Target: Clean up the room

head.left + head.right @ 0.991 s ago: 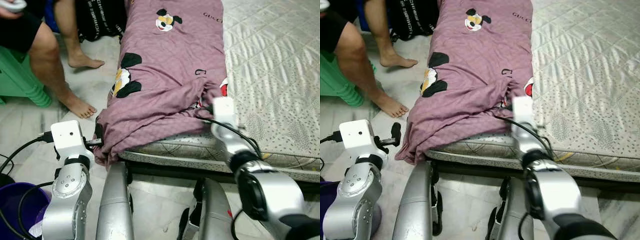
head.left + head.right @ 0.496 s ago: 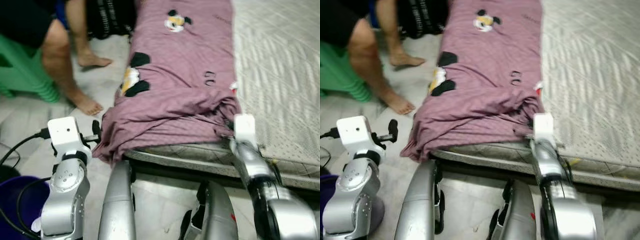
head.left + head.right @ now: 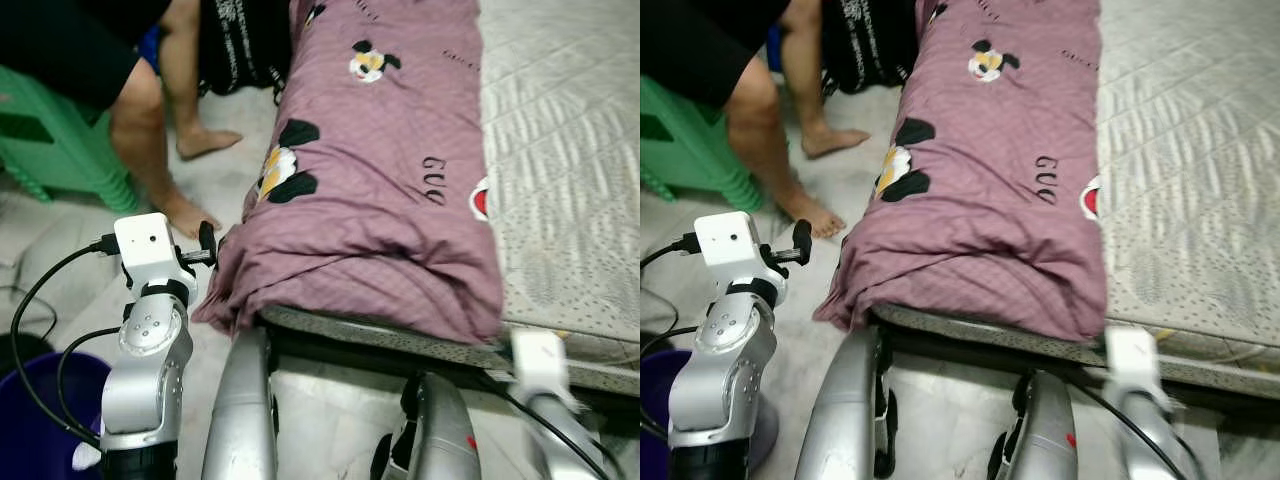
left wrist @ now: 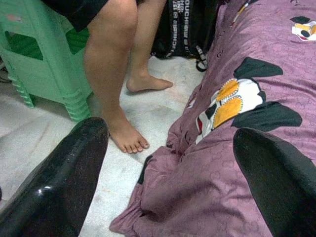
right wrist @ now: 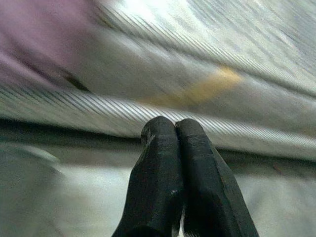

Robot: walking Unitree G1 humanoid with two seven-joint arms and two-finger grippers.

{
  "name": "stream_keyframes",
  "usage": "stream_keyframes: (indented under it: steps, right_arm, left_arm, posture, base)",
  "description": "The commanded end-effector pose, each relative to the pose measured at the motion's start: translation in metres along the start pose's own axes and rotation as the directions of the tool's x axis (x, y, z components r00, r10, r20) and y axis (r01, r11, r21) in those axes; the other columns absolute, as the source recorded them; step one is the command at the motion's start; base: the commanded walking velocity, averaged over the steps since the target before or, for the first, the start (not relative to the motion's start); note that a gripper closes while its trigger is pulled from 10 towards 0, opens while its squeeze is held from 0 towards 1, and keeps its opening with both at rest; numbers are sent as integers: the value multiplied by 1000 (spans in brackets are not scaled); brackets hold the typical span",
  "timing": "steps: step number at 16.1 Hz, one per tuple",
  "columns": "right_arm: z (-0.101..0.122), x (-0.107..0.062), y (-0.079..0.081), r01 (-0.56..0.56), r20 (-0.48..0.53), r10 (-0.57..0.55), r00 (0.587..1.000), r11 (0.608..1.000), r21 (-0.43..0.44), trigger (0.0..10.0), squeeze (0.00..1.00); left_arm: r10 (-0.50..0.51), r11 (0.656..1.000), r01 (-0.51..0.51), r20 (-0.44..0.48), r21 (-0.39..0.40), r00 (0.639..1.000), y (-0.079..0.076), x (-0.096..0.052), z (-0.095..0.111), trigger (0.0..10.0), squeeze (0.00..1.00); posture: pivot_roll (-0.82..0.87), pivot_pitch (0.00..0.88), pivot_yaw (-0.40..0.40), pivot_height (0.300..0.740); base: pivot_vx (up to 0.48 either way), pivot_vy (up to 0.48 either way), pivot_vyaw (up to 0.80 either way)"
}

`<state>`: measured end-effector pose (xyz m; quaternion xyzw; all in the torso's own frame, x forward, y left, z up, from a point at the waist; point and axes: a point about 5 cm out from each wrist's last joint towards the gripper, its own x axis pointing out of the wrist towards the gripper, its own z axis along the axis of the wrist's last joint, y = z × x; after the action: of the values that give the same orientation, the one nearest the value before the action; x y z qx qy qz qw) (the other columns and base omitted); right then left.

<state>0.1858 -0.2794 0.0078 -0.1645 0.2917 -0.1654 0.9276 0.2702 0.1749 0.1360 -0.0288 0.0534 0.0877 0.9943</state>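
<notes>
- Blanket (image 3: 380, 190) lies bunched along the mattress (image 3: 570, 150) edge, one corner hanging floorward; a person's legs (image 3: 150, 140) stand beside.
- Left wrist: left tool (image 4: 168, 163) released, spread before the blanket.
- Right wrist: right tool (image 5: 176, 143) clenched empty, facing the mattress side.

head eyes looked down over the mattress (image 3: 570, 180) edge; wrist cameras sat low, close to the blanket (image 4: 237, 163).
</notes>
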Motion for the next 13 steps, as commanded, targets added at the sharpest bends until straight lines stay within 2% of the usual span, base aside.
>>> stream_keyframes:
  steps: [1, 2, 3, 4, 5, 6, 7, 8, 9, 10, 11, 13]
  right_arm:
    - [-2, -2, -7, 15, -14, -16, 1000, 1000, -10, 0, 0]
    - [8, 3, -10, 27, 12, -27, 1000, 999, -33, 0, 0]
    - [15, 4, -10, 24, 32, -22, 999, 999, -49, 1098, 0]
    - [43, 12, -1, -15, 112, 20, 994, 999, -42, 10000, 1000]
    - [50, 15, 2, -37, 134, 38, 990, 999, -8, 10000, 1000]
    - [62, 16, 13, -119, 163, 111, 980, 992, 38, 10000, 1000]
    - [71, 15, 35, -300, 180, 286, 941, 952, 55, 10000, 1000]
    - [73, 13, 42, -371, 176, 355, 918, 926, 67, 10000, 1000]
    - [76, 9, 50, -479, 180, 464, 867, 877, 45, 10000, 1000]
    - [80, 5, 54, -552, 179, 545, 819, 834, -17, 10000, 1000]
    - [84, 6, 53, -568, 187, 565, 804, 822, -41, 10000, 1000]
    - [93, 9, 51, -572, 214, 565, 797, 819, -31, 10000, 1000]
  left_arm:
    - [-16, 1000, 16, 6, -3, 1000, -2, 2, 0, 10000, 0]
    - [-24, 1000, 24, 14, -11, 1000, -6, 5, 1, 10000, 0]
    - [-28, 1000, 28, 17, -13, 999, -7, 6, 1, 10000, 0]
    - [-34, 999, 35, 20, -17, 999, -9, 7, 2, 10000, 0]
    - [-36, 999, 36, 21, -16, 999, -9, 7, 1, 10000, 0]
    - [-36, 999, 37, 23, -15, 999, -8, 7, 0, 10000, 0]
    - [-34, 999, 34, 22, -12, 999, -6, 6, 0, 10000, 0]
    - [-33, 999, 33, 22, -11, 999, -5, 6, 0, 10000, 0]
    - [-29, 1000, 30, 22, -8, 999, -3, 6, 0, 10000, 0]
    - [-28, 1000, 28, 24, -7, 999, -3, 7, 0, 10000, 0]
    - [-29, 1000, 29, 26, -8, 999, -3, 7, 1, 10000, 0]
    - [-34, 999, 34, 27, -9, 999, -5, 7, 1, 10000, 0]
  posture:
    - [120, 78, 1, 586]
    - [116, 72, 1, 586]
    - [114, 72, 2, 586]
    - [112, 70, 4, 586]
    - [114, 72, 5, 586]
    - [117, 74, 6, 586]
    - [119, 75, 7, 586]
    - [119, 75, 7, 586]
    - [118, 76, 7, 586]
    - [118, 75, 7, 586]
    - [117, 77, 8, 586]
    - [120, 80, 9, 586]
  base:
    - [0, 0, 0]
    - [0, 0, 0]
    - [0, 0, 0]
    - [0, 0, 0]
    - [0, 0, 0]
    - [0, 0, 0]
    - [0, 0, 0]
    - [0, 0, 0]
    - [0, 0, 0]
    - [0, 0, 0]
    - [0, 0, 0]
    - [0, 0, 0]
